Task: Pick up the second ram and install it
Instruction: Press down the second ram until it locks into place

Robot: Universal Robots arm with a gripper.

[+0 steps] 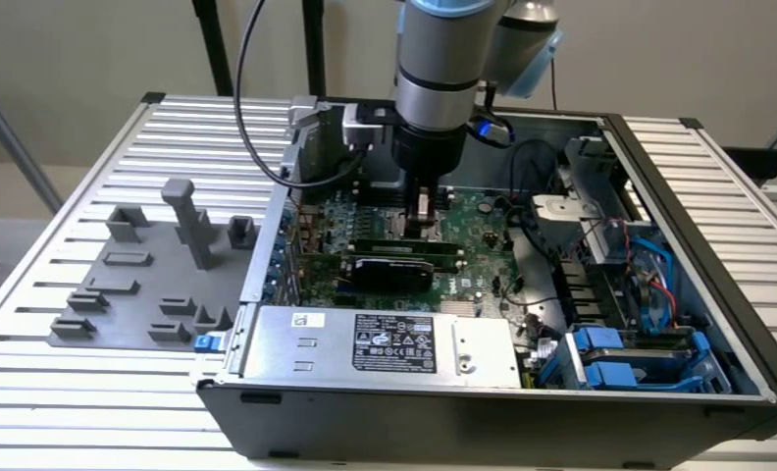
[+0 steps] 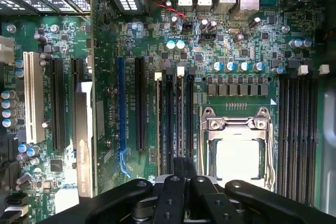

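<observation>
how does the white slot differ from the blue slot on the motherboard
The white slot is shorter and wider; the blue slot is longer and thinner. The white slot sits beside a column of small capacitors, while the blue slot lies nearer the processor socket. Both look empty and run parallel to each other.

A plain beige wall (image 1: 87,44) stood behind the scene, evenly lit, with no hard shadows. The bench (image 1: 127,412) was built of pale ribbed aluminium slats running side to side. Dark upright posts (image 1: 215,49) rose at its far edge, with a black cable (image 1: 247,118) hanging beside them. A slanted grey metal bar (image 1: 9,132) crossed the exterior view's left.
</observation>
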